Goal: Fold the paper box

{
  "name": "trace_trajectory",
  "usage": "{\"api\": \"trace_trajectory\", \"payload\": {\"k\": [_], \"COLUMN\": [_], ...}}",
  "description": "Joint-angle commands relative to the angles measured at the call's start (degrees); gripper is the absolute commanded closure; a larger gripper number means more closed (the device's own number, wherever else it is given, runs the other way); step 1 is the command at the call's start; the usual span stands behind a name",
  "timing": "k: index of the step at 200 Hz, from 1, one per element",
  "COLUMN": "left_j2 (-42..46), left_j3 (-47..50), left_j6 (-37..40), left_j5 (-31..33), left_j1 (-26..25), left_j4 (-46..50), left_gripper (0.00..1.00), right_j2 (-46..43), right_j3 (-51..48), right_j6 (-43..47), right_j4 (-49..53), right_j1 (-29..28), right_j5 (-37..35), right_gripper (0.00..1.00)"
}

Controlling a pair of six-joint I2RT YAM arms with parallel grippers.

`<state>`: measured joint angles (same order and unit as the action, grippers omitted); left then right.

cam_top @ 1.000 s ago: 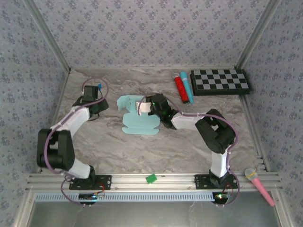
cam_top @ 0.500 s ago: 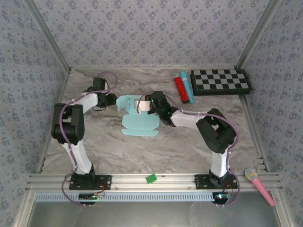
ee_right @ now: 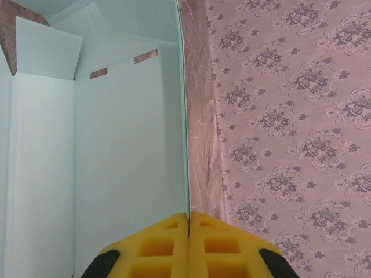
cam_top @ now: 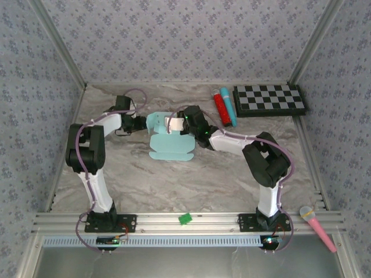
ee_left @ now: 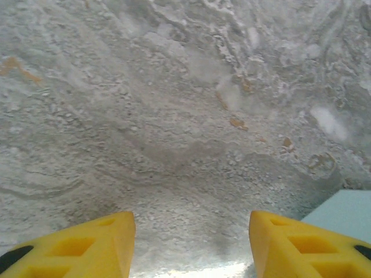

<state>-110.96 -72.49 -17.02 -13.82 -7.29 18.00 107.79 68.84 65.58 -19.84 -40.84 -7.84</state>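
Toward the back of the marble table (cam_top: 203,179), roughly midway between the two arms, lies the paper box (cam_top: 169,149), a pale aqua die-cut sheet. It is mostly flat, with its rounded flaps spread toward the near side. The right gripper (cam_top: 174,125) reaches in from the right and is clenched on one thin edge of the card. In its wrist view the two yellow fingers (ee_right: 165,246) meet tightly, and the card's edge runs straight into the seam between them. Creased panels, a small flap and two slots show to the left of that edge. The pinched panel appears lifted off the table, probably to raise a wall along its crease while the rest of the sheet lies flat. The left gripper (cam_top: 141,123) sits low at the sheet's left edge, just beside it. Its wrist view shows its yellow fingers (ee_left: 87,249) parted with a clear gap and only bare marble between them. A corner of aqua card lies just beside the right-hand finger, though whether they touch cannot be told. This gripper holds nothing. Its position suggests it is ready either to steady the sheet or to take a neighbouring flap. The fold looks to be at an early stage, with no closed box shape formed yet.
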Motion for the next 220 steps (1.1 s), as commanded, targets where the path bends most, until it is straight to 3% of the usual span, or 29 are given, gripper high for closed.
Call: {"api": "trace_trajectory", "payload": {"k": [1, 106, 176, 220], "left_j2": [1.59, 6.45, 6.65, 6.80], "left_j3": [-1.00, 2.74, 4.62, 5.55], "left_j6": [1.61, 2.63, 6.13, 8.51], "left_j5": [-3.98, -6.88, -16.47, -19.13], "left_j1": [-0.65, -1.59, -1.67, -2.20], "left_j4": [-0.15, -2.93, -5.92, -5.68], "left_gripper": [0.46, 0.48, 0.53, 0.56], "right_j2": [1.02, 2.86, 4.39, 4.84], "right_j3": [1.98, 7.78, 10.75, 11.22], "right_j6": [-1.15, -4.18, -4.76, -4.77], "right_j4": [1.76, 13.99, 18.17, 18.23], "right_j1": [0.28, 1.77, 2.38, 2.29], "right_j5": [1.20, 6.23, 7.22, 6.62], "right_gripper": [1.00, 1.00, 1.00, 1.00]}}
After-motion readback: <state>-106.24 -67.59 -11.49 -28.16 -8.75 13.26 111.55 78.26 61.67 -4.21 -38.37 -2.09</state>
